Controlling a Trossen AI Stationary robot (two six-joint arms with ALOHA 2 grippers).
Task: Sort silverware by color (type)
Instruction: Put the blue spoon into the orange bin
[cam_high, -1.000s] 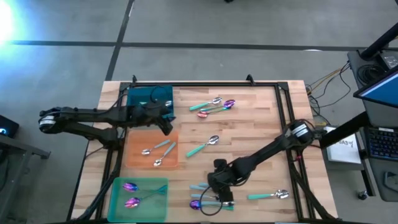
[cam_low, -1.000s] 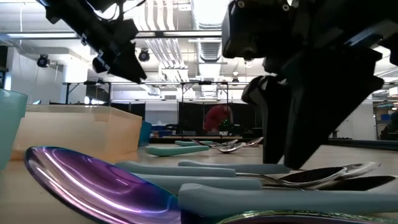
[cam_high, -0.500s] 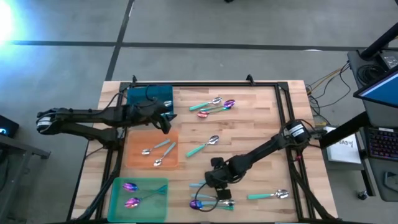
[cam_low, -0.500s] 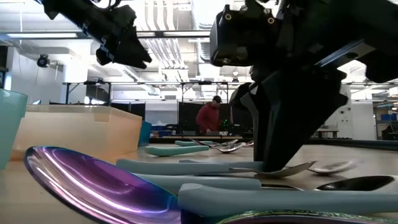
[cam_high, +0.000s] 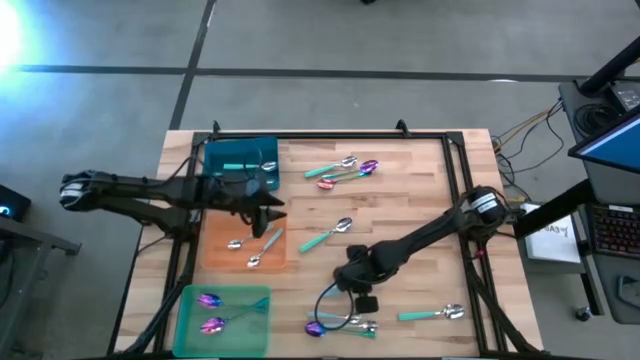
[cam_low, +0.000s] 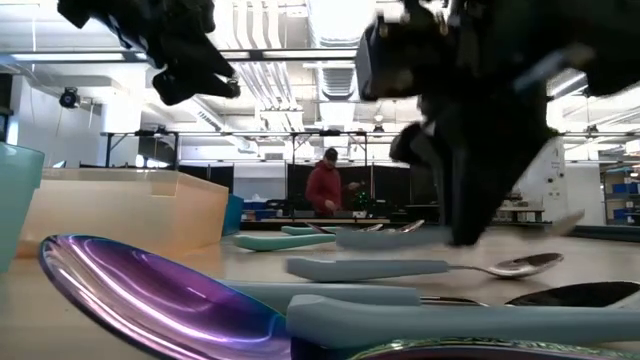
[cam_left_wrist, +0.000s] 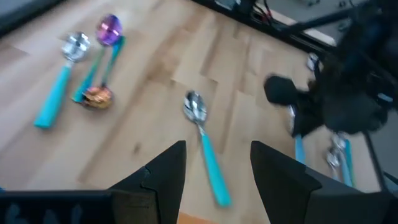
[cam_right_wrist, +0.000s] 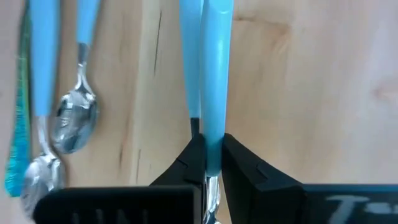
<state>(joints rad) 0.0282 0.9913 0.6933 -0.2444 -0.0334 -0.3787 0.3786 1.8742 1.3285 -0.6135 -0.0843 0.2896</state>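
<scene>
Right claw (cam_right_wrist: 209, 163) lifted, clenched on blue-handled spoon (cam_right_wrist: 216, 74); left claw (cam_left_wrist: 214, 163) released.

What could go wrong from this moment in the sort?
The right gripper pinches a teal-handled spoon near one end of its handle, so it might pivot or slip while carried. The pile it came from lies close beneath, and a low swing could scatter it. The left gripper, jaws open, hangs above the orange bin and could nudge the spoons already sorted there.
</scene>
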